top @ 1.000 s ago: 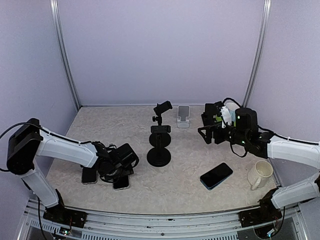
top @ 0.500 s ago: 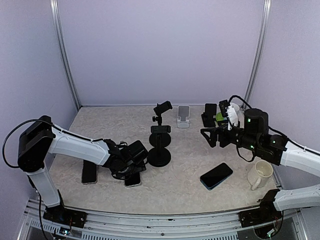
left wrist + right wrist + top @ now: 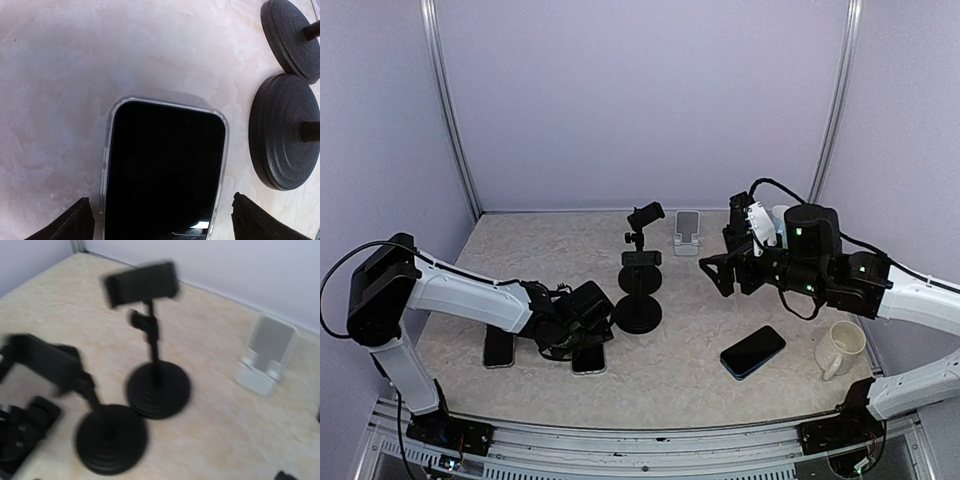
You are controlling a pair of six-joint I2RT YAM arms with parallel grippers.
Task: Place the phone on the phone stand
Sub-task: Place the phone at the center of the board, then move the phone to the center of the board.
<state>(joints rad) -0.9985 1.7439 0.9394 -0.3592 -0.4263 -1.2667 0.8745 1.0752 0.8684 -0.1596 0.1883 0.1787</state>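
A phone in a clear case (image 3: 165, 170) lies flat, screen up, on the table, close to the round base (image 3: 285, 132) of the nearer black phone stand (image 3: 638, 290). My left gripper (image 3: 162, 222) is open, one fingertip on each side of the phone's near end with a small gap on both sides. From above, that phone (image 3: 588, 360) shows just under the left gripper (image 3: 584, 348). My right gripper (image 3: 720, 272) hovers open and empty right of the stands. Its wrist view is blurred and shows both black stands.
A second black stand (image 3: 645, 216) is behind the first, with a white stand (image 3: 687, 232) beside it. Another dark phone (image 3: 498, 347) lies at the left and a blue-edged phone (image 3: 753, 351) at the right front. A cream mug (image 3: 840, 349) sits near the right edge.
The left gripper slid right with the clear-cased phone towards the black stand's base, and its jaws widened off the phone. The right arm swung left and lower, towards the stands.
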